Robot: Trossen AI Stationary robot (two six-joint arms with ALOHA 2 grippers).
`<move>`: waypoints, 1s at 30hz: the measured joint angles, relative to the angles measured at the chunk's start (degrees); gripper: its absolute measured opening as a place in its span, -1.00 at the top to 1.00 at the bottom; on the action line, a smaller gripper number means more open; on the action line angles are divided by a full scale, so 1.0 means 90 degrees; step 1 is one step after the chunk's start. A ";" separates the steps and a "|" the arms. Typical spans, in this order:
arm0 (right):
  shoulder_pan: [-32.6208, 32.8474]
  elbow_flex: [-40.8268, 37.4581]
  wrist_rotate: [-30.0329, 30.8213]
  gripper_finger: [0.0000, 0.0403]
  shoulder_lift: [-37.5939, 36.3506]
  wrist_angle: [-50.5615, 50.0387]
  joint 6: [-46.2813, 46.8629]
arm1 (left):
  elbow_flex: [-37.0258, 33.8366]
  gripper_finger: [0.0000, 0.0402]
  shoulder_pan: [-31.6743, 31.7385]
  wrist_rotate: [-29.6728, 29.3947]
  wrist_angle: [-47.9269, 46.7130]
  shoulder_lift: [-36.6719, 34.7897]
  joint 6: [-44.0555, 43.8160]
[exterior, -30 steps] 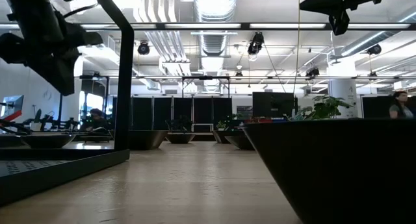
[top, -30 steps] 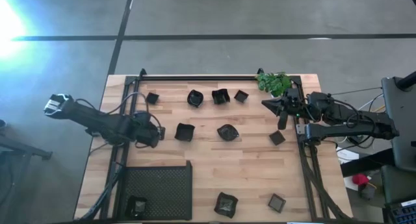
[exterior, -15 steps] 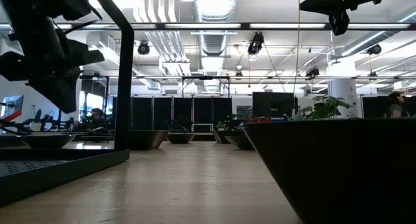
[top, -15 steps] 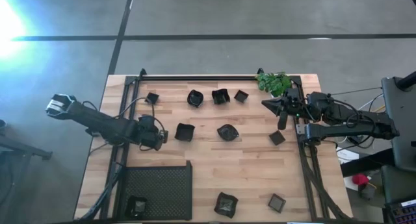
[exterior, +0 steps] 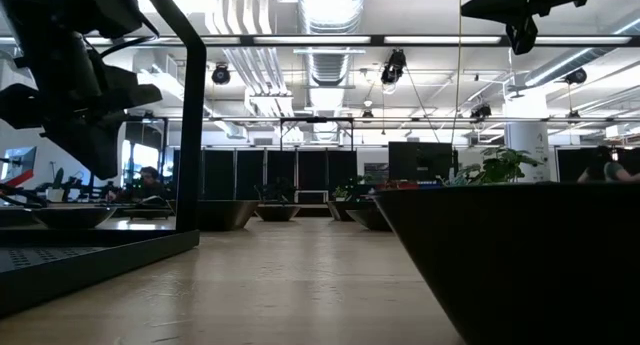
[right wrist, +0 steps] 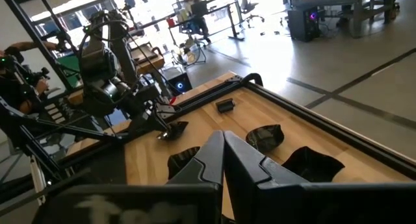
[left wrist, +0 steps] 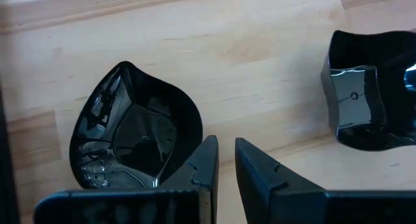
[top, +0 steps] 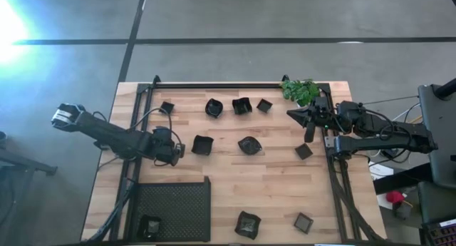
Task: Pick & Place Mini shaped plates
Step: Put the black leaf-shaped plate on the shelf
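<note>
Several small black dishes lie on the wooden table. A leaf-shaped one (top: 202, 145) and another (top: 249, 145) sit at mid table. Others stand in a far row (top: 241, 105), at the right (top: 304, 151) and near the front edge (top: 249, 224). My left gripper (top: 173, 152) hovers just right of another leaf-shaped dish (left wrist: 130, 139), its fingers a narrow gap apart and empty, with a wavy square dish (left wrist: 370, 87) beyond. It hangs well above the tabletop in the low view (exterior: 70, 85). My right gripper (top: 293, 114) waits shut and empty at the far right, by the plant.
A black mesh tray (top: 174, 210) at the front left holds one dish (top: 149, 224). A green plant (top: 299, 90) stands at the far right corner. Black frame rails (top: 135, 132) run along the table's left, right and far sides. A person (right wrist: 13, 74) shows beyond the table.
My left gripper has moved a little toward the table's right edge, closer to the wavy square dish, and has come slightly lower.
</note>
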 joint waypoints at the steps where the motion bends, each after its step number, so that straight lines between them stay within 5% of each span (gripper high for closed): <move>1: -0.0001 0.0000 0.0000 0.96 0.0000 0.0000 0.0000 | 0.0000 0.78 0.0000 0.0000 0.0000 0.0000 0.0000; 30: -0.0002 -0.0002 0.0000 0.96 0.0000 -0.0001 0.0002 | 0.0002 0.78 0.0050 0.0205 -0.0005 0.0000 -0.0063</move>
